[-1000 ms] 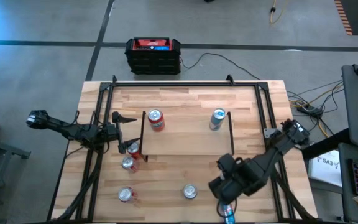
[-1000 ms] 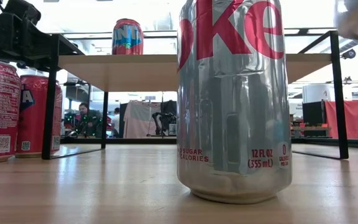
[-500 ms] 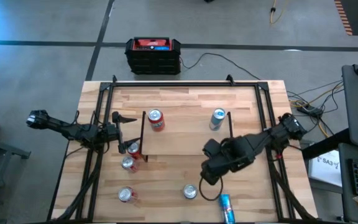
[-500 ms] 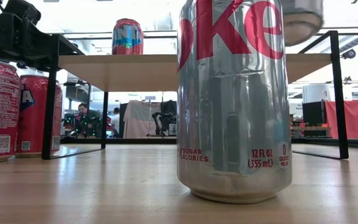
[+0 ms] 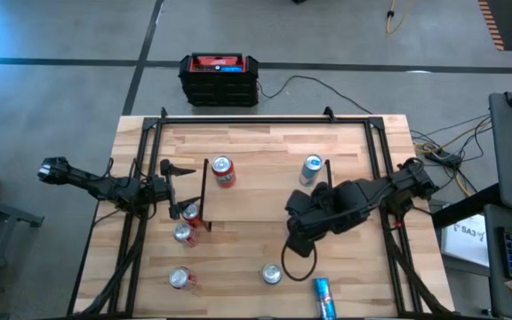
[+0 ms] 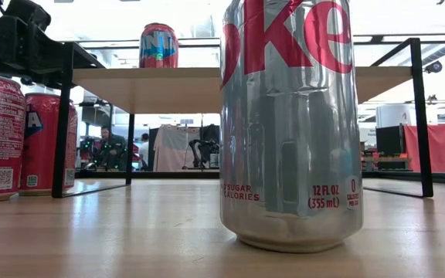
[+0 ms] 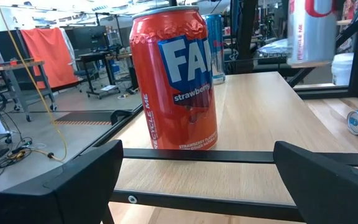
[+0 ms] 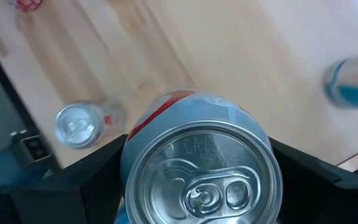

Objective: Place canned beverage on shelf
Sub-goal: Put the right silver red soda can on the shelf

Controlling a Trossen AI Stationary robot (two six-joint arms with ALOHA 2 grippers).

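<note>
The right gripper clamps a silver can above the table, at the shelf's front edge. Two cans stand on the shelf, others below. The left gripper, fingers wide apart, waits beside a Fanta can.

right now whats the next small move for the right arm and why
Probably carry the silver can, held in the right pincer, further over the shelf and set it on bare board between the two cans already there. The pincer hangs at the shelf's near edge.
</note>
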